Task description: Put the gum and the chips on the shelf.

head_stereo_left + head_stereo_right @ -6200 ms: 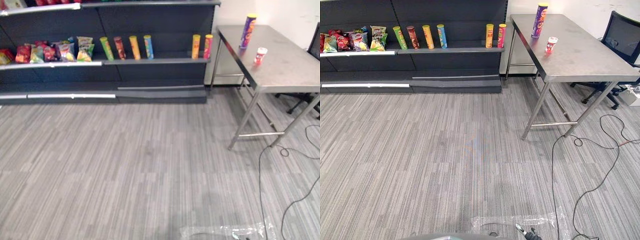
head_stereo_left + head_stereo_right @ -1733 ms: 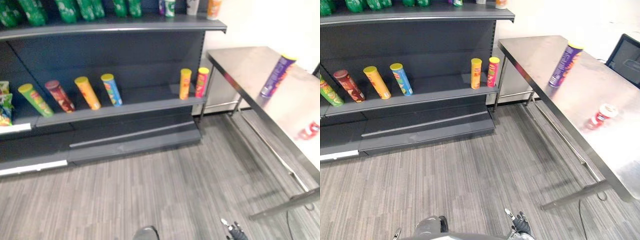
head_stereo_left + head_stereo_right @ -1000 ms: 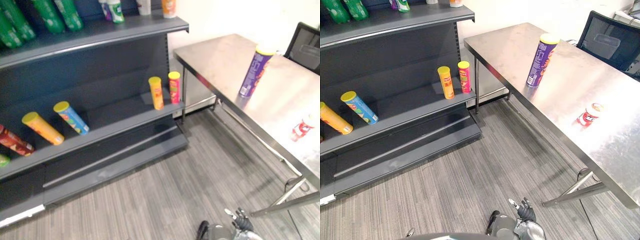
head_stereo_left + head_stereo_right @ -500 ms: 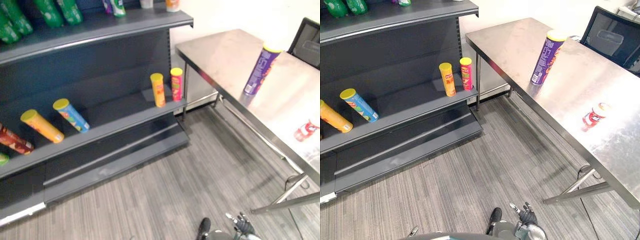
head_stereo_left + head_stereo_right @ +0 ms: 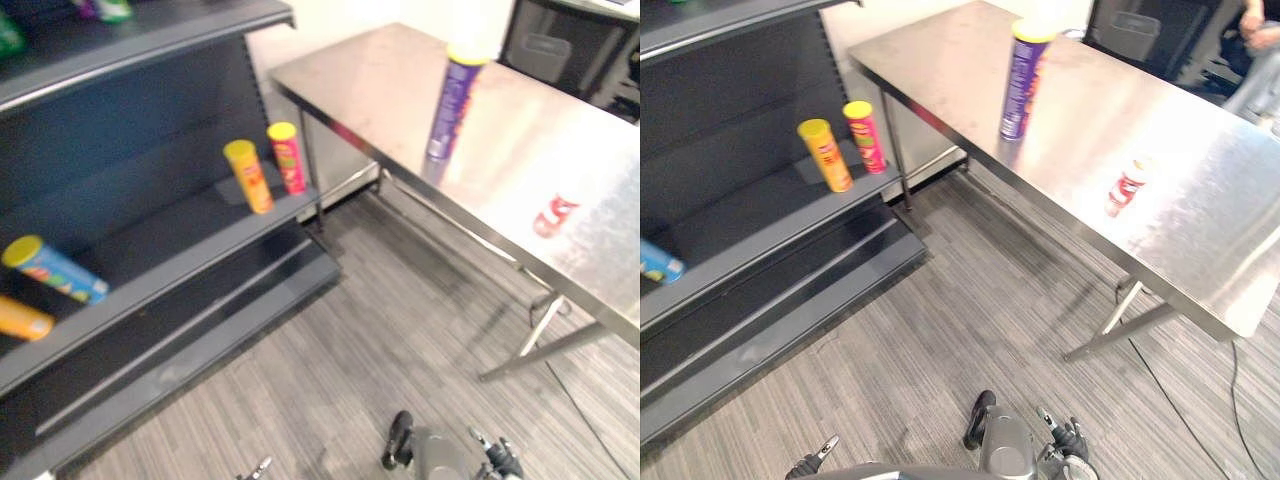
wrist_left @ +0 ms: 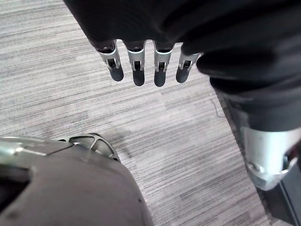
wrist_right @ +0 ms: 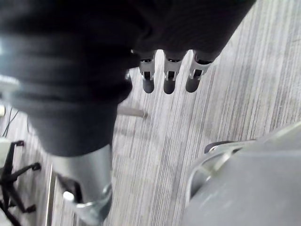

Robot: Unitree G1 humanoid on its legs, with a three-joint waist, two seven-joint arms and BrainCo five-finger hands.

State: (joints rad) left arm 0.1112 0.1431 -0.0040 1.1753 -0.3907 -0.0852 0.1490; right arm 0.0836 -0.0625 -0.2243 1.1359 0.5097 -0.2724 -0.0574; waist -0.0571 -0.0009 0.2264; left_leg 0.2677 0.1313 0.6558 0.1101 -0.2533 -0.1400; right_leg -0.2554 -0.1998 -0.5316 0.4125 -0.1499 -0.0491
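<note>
A tall purple chips can (image 5: 1023, 80) with a yellow lid stands upright near the front edge of the steel table (image 5: 1200, 240). A small red and white gum tub (image 5: 1127, 187) sits on the same table, nearer to me and to the can's right. Both hands hang low over the floor, far from the table. My right hand (image 7: 168, 77) has straight fingers and holds nothing; it also shows at the bottom of the right eye view (image 5: 1068, 441). The left hand (image 6: 136, 70) is likewise open and empty.
A dark shelf unit (image 5: 150, 270) stands to the left of the table, with a yellow can (image 5: 245, 175) and a pink can (image 5: 288, 157) upright and a blue can (image 5: 55, 270) standing on it. A black office chair (image 5: 555, 45) and a person (image 5: 1255, 30) are behind the table.
The camera has swung right and closer, so the table takes more of the picture and the shelf less. The can and gum tub stay put. Both hands stay low and open.
</note>
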